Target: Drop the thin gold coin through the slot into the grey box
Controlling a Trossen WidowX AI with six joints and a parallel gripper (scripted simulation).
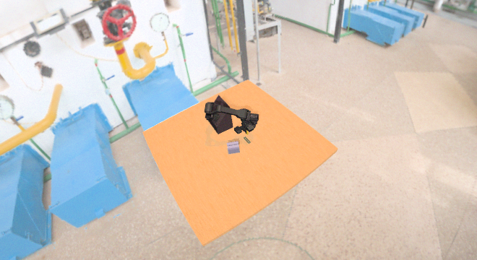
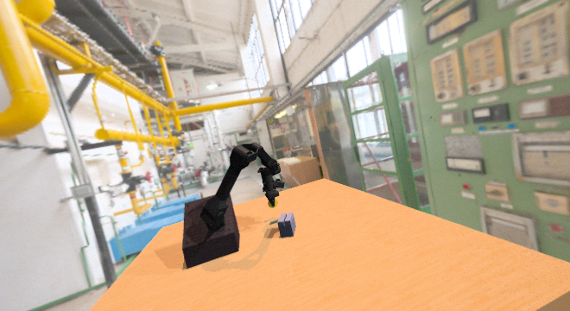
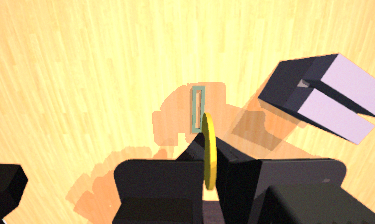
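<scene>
Gold coin (image 3: 208, 150) stands edgewise, clamped in the tool (image 3: 208, 170).

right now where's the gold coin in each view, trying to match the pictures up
Top: gold coin is a tiny yellow speck under the gripper, just above the holder.
Exterior: yellow disc at the arm's tip, raised above the table.
Wrist: edge-on at centre, pinched between the fingers.
Shared landmark: the grey box.

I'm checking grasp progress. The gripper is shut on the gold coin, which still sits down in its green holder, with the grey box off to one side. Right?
Not quite. The gripper is shut on the gold coin, but the wrist view shows the coin lifted out, with the green holder empty on the table below. The grey box does sit to one side.
</scene>
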